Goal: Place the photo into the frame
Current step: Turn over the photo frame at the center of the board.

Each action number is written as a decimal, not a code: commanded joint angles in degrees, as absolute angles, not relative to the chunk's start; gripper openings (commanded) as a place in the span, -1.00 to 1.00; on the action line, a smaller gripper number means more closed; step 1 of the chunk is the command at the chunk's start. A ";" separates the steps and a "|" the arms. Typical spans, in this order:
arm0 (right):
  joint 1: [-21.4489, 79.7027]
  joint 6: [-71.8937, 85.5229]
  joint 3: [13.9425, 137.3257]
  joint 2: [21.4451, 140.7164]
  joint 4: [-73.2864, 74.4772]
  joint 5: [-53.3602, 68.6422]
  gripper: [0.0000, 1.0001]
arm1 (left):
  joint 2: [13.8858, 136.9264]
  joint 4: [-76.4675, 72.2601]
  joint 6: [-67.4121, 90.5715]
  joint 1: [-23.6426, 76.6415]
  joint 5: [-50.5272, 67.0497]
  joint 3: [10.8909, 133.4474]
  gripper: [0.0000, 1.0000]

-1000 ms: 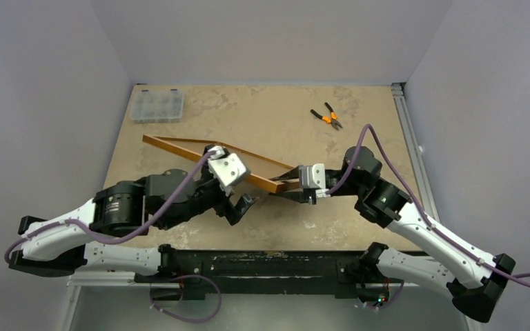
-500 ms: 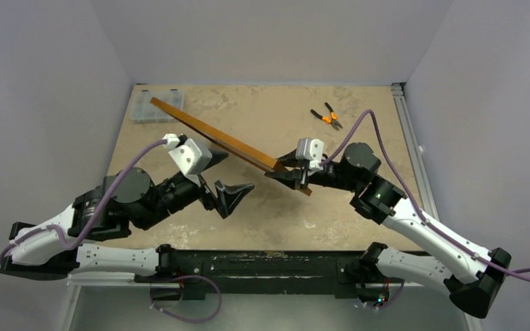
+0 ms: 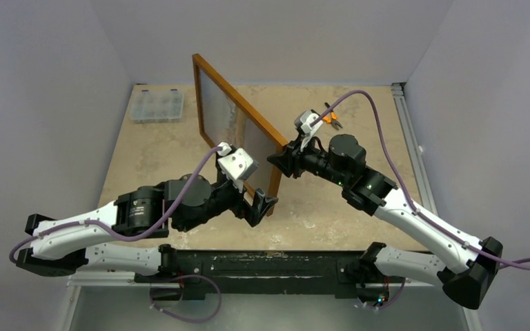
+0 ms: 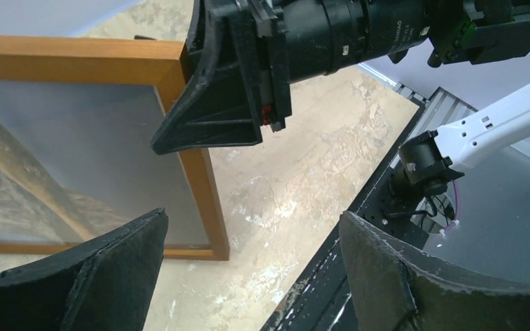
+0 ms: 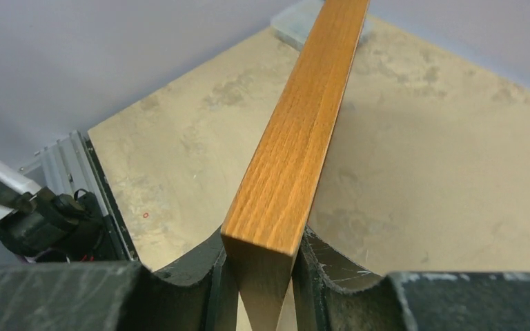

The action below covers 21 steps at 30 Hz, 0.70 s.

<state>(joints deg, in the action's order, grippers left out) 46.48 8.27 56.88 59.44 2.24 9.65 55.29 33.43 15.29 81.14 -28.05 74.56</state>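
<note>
The frame (image 3: 241, 102), thin orange-brown wood, is held tilted in the air over the middle of the table, its near lower corner clear of the tabletop. The photo (image 4: 62, 158), a rocky mountain under grey sky, shows inside the frame behind the pane. My right gripper (image 3: 281, 157) is shut on the frame's upper near corner; its fingers (image 5: 328, 265) clamp the moulding (image 5: 303, 131) from both sides. My left gripper (image 3: 259, 207) is open and empty, held up beside the frame's near edge. In the left wrist view, the left gripper (image 4: 252, 227) straddles bare tabletop, and the right gripper (image 4: 214, 124) shows on the corner above.
A clear plastic compartment box (image 3: 156, 105) lies at the table's far left. Orange-handled pliers (image 3: 330, 118) lie at the far right, partly behind the right wrist. A metal rail (image 3: 407, 131) runs along the right edge. The black arm base bar (image 3: 262, 262) is at the near edge.
The right gripper has turned the frame from edge-on to tilted, its face now showing from above. The left gripper has stayed open and moved right to the frame's near edge.
</note>
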 commanded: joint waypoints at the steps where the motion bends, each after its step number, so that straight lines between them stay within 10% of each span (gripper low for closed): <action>1: 44.84 15.89 56.85 59.28 3.78 5.73 -1.00 | 56.41 31.01 19.65 81.45 -28.04 73.06 0.81; 21: 24.97 31.27 41.01 58.79 -5.61 17.93 -1.00 | 60.83 32.52 36.37 81.42 -31.85 63.32 0.78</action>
